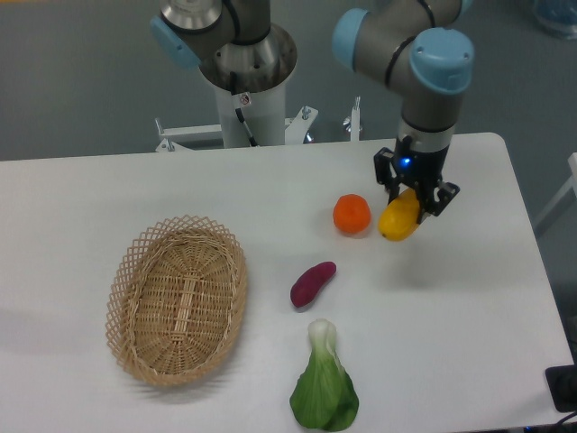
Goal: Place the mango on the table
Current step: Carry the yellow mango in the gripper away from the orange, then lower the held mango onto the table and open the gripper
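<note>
The black two-finger gripper (413, 200) is closed on the smooth yellow oblong mango (399, 219), which tilts lengthwise above the white counter (469, 298) near its right edge.

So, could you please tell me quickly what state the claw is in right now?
Claw: closed on the mango, which it holds well above the table.

The arm reaches in from its grey pedestal base at the top of the view, with blue-capped joints folding forward and to the right. The wrist points straight down over the table (469, 316). The gripper (413, 200) hangs vertically, its two black fingers (389, 176) closed around the mango (399, 219).
</note>
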You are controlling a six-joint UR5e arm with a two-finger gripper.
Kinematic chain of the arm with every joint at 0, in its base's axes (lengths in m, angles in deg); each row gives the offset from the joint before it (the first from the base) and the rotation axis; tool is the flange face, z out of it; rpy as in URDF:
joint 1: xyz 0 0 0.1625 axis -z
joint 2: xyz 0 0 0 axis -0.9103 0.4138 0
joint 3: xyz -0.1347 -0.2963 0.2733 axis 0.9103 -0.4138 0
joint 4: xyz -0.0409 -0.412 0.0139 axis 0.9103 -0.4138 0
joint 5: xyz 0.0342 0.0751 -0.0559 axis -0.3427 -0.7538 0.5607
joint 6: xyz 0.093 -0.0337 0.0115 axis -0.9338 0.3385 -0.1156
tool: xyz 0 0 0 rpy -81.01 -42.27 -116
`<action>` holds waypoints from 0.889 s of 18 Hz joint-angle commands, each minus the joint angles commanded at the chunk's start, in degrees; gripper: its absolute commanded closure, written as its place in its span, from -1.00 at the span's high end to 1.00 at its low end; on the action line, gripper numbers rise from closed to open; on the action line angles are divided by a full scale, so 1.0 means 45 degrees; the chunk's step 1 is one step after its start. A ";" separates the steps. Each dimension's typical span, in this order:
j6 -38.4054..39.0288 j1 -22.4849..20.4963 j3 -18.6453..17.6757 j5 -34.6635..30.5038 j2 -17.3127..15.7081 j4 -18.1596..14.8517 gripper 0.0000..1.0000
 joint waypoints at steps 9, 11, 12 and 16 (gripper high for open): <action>0.1995 0.0624 0.0763 0.1660 0.1797 0.2497 0.01; 0.1995 0.0857 0.1034 0.1660 0.2245 0.2831 0.01; 0.1995 0.1188 0.1287 0.1641 0.2519 0.2890 0.01; 0.1956 0.1678 0.1798 0.1621 0.3263 0.2910 0.01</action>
